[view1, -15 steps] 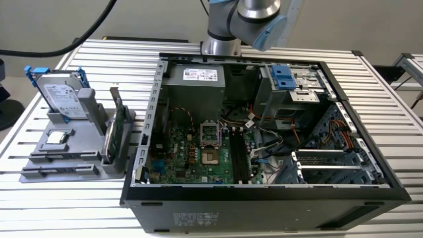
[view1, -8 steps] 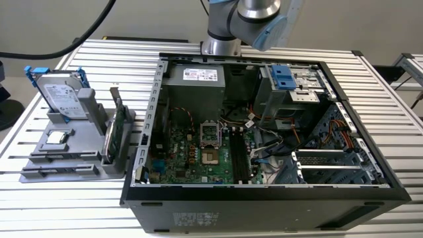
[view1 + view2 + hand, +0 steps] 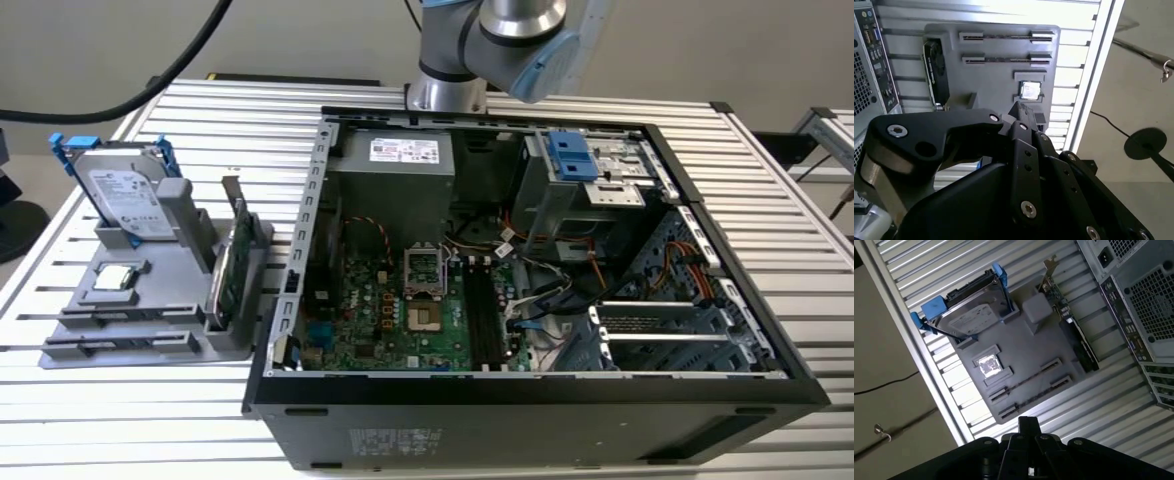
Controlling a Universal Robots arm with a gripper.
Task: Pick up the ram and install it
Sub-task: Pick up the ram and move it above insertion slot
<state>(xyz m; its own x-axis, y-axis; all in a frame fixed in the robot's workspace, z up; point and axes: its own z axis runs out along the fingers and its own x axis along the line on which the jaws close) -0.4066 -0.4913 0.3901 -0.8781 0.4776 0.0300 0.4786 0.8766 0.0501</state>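
I count two ram sticks [image 3: 1001, 36] on edge in the grey holder [image 3: 994, 80], one drive [image 3: 971, 320], one card [image 3: 1076, 337]; whether the gripper [image 3: 1027, 423] is open, I can't tell.

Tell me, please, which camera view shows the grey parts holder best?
The first wrist view: the grey parts holder lies nearly whole, seen from above. In the second wrist view the claw covers part. The exterior view shows it obliquely, at the exterior view's left.

A silvery counter [image 3: 134, 420] of ribbed slats stands before a plain pale wall [image 3: 307, 35]. Beside the counter lies a dull grey-beige floor [image 3: 889, 340]. A thin black cable [image 3: 884, 385] trails there near the counter's edge, and a round black stand base [image 3: 1146, 144] sits further off.
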